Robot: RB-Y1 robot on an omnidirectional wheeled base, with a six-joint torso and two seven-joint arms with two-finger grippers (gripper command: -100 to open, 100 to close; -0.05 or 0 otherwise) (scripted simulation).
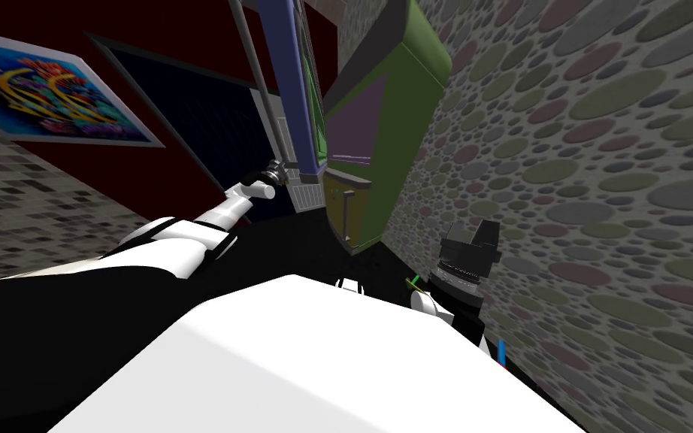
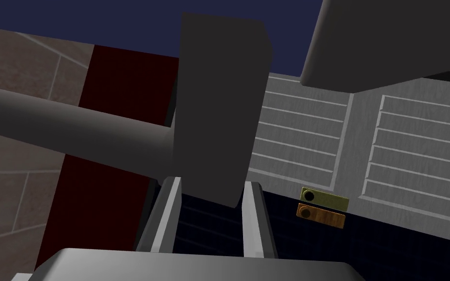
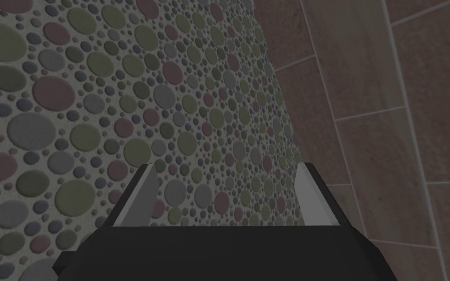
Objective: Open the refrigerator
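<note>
- My left claw (image 1: 281, 174) is reaching far forward at the end of an outstretched arm, meeting the refrigerator (image 1: 292, 113) at the lower end of its long grey handle (image 1: 258, 75).
- In the left wrist view, its two fingers (image 2: 169, 219) are drawn in close and pinching the handle's dark grey mounting block (image 2: 219, 107), one blade pressing each side, with the round bar running away to one side of the block.
- The refrigerator is standing at the far side of the scene, showing a tall blue door edge, immediately left of a green cabinet (image 1: 390, 128).
- Beyond the pinched block, grey louvred panels (image 2: 307, 131) are showing, with a green tag (image 2: 324, 197) and an orange tag (image 2: 319, 215) lying one against the other just beside my fingers.
- My right claw (image 1: 473, 237) is hanging near my right side, well apart from the refrigerator, its fingers spread wide and holding nothing.
- That claw is facing a pebbled wall (image 3: 72, 97) of grey, green and red ovals.
- A bright painting (image 1: 37, 90) is hanging on the far-left wall.
</note>
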